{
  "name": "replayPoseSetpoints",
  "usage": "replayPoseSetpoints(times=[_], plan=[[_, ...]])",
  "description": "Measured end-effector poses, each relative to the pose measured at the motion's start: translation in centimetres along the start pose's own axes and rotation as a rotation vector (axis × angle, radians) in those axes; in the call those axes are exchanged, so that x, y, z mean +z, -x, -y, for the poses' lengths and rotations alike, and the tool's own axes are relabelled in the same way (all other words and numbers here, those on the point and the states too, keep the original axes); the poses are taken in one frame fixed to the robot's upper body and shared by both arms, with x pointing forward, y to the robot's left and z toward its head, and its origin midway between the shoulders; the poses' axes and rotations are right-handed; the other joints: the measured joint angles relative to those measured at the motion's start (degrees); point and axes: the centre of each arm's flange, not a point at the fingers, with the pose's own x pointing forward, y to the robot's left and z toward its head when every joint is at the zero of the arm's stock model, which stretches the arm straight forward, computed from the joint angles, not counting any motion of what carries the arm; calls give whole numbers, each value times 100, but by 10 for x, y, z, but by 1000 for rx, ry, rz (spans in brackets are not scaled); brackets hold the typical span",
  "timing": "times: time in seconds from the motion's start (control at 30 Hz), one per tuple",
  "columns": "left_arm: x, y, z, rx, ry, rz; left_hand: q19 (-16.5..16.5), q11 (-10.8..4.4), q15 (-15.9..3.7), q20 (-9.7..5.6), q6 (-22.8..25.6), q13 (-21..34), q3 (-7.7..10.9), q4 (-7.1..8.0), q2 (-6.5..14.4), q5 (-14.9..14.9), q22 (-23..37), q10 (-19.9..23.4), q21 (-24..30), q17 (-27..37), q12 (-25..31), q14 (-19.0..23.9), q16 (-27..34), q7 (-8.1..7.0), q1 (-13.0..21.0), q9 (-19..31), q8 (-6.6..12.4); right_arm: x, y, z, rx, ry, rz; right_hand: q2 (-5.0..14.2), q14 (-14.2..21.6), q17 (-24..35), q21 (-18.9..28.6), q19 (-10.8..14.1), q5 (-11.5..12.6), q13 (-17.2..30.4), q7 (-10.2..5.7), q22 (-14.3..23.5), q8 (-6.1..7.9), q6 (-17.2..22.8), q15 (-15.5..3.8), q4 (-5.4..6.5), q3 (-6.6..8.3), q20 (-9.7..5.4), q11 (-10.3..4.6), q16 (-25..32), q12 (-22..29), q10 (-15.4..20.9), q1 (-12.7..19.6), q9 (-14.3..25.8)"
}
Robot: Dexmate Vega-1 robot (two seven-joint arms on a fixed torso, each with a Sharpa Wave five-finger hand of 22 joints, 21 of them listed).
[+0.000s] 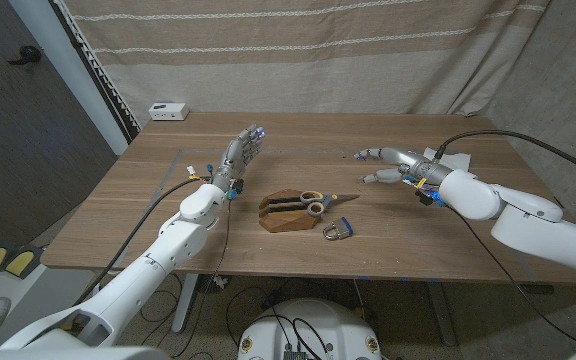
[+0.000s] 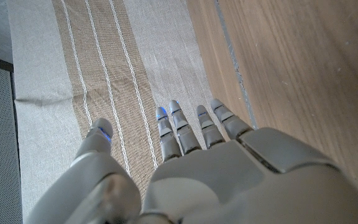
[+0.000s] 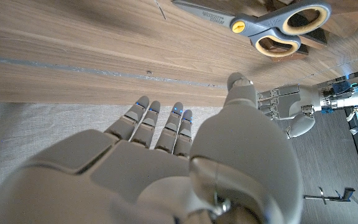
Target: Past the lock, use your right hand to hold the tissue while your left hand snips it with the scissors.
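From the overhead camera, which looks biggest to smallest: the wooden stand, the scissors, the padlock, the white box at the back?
1. Wooden stand.
2. Scissors, nearly as long but slimmer.
3. White box and padlock look alike; the box sits farther away, so I won't rank them.

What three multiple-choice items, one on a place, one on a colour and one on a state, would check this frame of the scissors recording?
1. Where do the scissors lie?
A. on the wooden holder at mid-table
B. in the left hand
C. on the floor

2. What colour are the scissors' handles?
A. red
B. grey with a yellowish lining
C. all black

3. What state is the left hand in?
A. gripping the scissors
B. pressing on the padlock
C. open, holding nothing

Answers:
1 A: the head view shows them resting across the holder, with the padlock on the table next to it.
2 B: the right wrist view shows grey loops lined in yellow.
3 C: its fingers are spread and it stands apart from the holder; the right hand is open too.
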Motion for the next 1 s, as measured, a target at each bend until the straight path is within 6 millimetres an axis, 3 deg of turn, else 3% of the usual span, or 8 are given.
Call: replayPoseSetpoints(times=[0.43,1.0], plan=[[-2,-3,-1,0,1,3,-31,-9,0,31,8,-1,25,-24,0,0,0,9,0,0,-46,0,0,-9,0,0,0,1,-1,-3,19,6,-2,0,-6,27,13,48,-47,0,-39,-1,0,44,6,71,-71,1,10,0,0,117,0,-1],[-4,1,-2,11,5,9,-31,-9,0,31,8,-1,24,-24,31,0,0,9,0,0,-45,0,0,-9,31,0,1,7,-5,-9,48,25,20,0,88,26,30,179,-68,27,-19,-1,0,63,19,71,-71,-11,41,34,0,148,0,-1]])
